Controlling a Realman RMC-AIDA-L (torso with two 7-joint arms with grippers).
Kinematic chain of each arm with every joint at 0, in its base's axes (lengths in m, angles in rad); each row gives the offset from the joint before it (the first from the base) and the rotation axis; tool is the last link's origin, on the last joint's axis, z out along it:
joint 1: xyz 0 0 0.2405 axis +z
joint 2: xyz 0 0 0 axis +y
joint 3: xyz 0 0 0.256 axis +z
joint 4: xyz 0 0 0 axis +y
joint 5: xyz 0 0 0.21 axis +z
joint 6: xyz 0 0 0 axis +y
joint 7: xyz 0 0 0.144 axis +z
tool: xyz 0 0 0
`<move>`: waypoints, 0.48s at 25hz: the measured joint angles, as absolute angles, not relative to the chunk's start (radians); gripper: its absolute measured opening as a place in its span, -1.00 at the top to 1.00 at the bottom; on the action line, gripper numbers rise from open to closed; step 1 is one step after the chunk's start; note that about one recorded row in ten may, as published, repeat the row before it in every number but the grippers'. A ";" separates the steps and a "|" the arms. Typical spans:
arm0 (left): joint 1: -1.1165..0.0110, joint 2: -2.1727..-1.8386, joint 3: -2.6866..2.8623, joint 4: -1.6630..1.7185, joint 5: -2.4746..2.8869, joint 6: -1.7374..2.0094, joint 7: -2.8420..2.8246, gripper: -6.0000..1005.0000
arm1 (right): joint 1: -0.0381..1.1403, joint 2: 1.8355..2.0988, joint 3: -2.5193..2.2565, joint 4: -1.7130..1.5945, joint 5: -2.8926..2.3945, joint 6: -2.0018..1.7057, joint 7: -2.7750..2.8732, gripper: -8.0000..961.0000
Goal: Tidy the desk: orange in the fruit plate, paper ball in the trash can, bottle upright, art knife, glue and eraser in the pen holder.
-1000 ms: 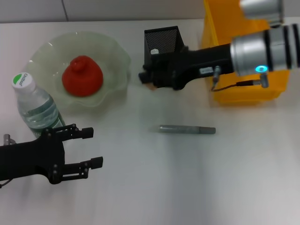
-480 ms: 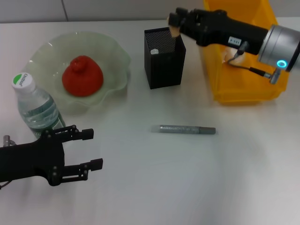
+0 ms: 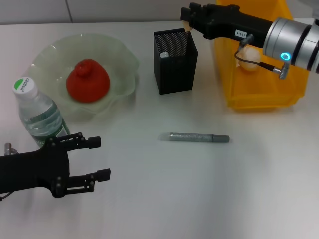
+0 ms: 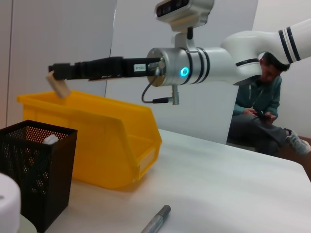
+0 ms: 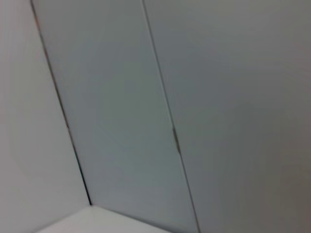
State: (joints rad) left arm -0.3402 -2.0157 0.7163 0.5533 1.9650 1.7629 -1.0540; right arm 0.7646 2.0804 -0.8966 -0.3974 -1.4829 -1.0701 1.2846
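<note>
Head view, right gripper (image 3: 187, 20): fingers clamped on a pale eraser (image 3: 188, 27), held just above the far rim of the black mesh pen holder (image 3: 174, 62).
Head view, left gripper (image 3: 94, 158): fingers spread apart, low over the bench (image 3: 209, 199), well apart from the pen holder.
Head view, bench: grey art knife (image 3: 199, 137) lies flat, nearer than the pen holder.
Left wrist view: eraser (image 4: 58, 85) hangs tilted from the right gripper (image 4: 54, 73), above the pen holder (image 4: 34, 170), yellow bin (image 4: 97, 141) behind.
Right wrist view: only wall.

Right claw (image 3: 188, 20) grips eraser (image 3: 188, 27) above pen holder (image 3: 175, 60).
</note>
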 joint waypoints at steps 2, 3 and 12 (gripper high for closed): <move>-0.340 -2.016 0.714 0.554 1.965 1.763 -1.055 -0.54 | 0.775 2.081 -0.922 -0.394 -1.485 -1.041 1.284 0.26; -0.340 -2.016 0.713 0.554 1.965 1.763 -1.055 -0.54 | 0.780 2.081 -0.934 -0.393 -1.485 -1.027 1.284 0.25; -0.338 -2.014 0.707 0.554 1.965 1.764 -1.057 -0.54 | 0.802 2.082 -0.999 -0.390 -1.485 -0.949 1.292 0.21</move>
State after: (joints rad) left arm -0.3379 -2.0135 0.7071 0.5538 1.9650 1.7642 -1.0574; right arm 0.8024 2.0816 -0.9990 -0.3903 -1.4850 -0.9490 1.2917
